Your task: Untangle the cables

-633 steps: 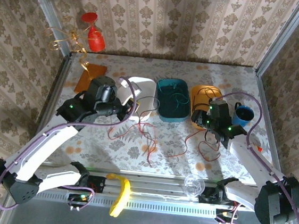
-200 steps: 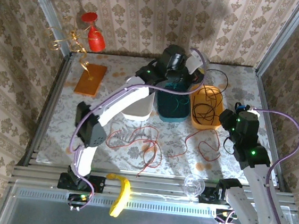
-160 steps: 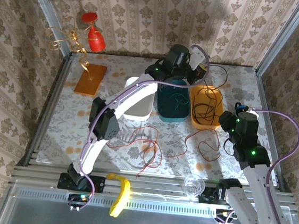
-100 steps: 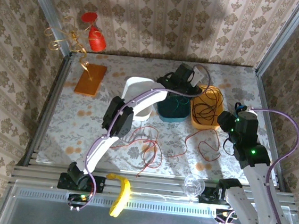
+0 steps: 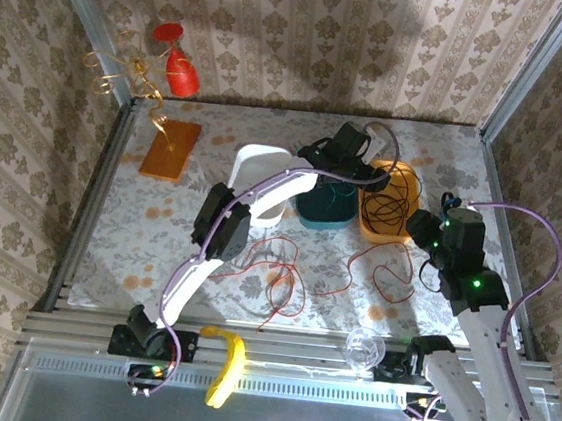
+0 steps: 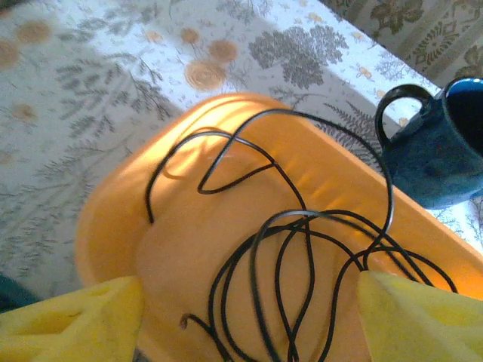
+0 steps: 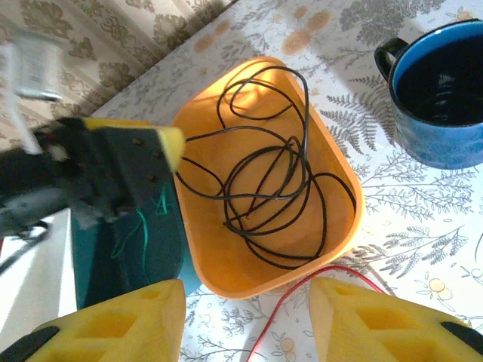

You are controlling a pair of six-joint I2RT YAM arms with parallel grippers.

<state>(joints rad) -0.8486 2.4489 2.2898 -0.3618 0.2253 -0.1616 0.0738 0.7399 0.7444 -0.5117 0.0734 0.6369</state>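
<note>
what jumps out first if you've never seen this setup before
The black cable lies in a loose coil inside the orange tray toward the back right of the table. The left gripper is open above it, its arm reaching across from the other side. Next come the red cables, sprawled in loops over the middle of the table.
</note>
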